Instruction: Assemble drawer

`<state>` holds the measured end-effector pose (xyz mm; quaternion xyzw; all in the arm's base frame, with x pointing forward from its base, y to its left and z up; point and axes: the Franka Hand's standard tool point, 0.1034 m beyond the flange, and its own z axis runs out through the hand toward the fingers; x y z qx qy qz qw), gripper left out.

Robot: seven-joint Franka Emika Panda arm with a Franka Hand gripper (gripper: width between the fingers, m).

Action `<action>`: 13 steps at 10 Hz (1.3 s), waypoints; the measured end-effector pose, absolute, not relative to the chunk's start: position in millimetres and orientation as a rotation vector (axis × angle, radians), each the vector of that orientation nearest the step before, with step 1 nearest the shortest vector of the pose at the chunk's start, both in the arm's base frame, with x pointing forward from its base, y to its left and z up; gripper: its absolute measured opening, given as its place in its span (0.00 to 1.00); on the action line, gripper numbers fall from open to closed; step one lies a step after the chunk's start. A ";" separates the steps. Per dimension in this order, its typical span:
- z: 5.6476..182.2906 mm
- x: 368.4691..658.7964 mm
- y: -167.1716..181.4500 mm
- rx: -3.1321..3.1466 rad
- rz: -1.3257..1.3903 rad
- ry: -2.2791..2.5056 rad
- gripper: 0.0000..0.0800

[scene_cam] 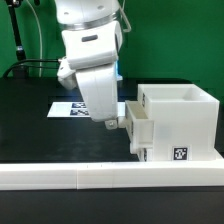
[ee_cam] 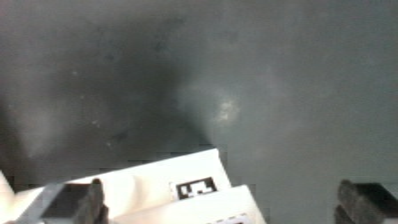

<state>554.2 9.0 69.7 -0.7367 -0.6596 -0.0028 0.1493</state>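
The end effector [scene_cam: 108,122] is hanging low over the black desk [scene_cam: 30,120], just beside the drawer housing [scene_cam: 180,122] on the exterior view's left. In the wrist view its two dark fingers [ee_cam: 68,203] are standing wide apart at the edges of the picture, with only bare desk [ee_cam: 196,80] and part of the white drawer unit showing between them, so it is released and gripping nothing. In the exterior view the fingertips are sitting close to the front of a tray [scene_cam: 141,126], though the picture is not showing whether they are touching it.

That tray is resting partly pushed into the side of the housing, its front panel sticking out toward the arm. The housing is standing upright on the desk, open at the top; its inside is looking pale and bare as far as the angle allows. A black-and-white tag [scene_cam: 180,154] is showing on its near face, low down.

Behind the arm, the marker board [scene_cam: 66,107] is lying flat on the desk; the wrist view is catching tags on the drawer unit instead.

A long white rail [scene_cam: 70,176] is running along the near edge of the desk, with the housing sitting right against it.
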 end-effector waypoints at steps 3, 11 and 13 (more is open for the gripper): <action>68.9 554.6 23.9 -2.146 0.004 -1.857 0.81; 74.0 508.5 -4.4 -2.233 0.019 -1.809 0.81; 73.4 508.7 -4.8 -2.234 0.019 -1.808 0.81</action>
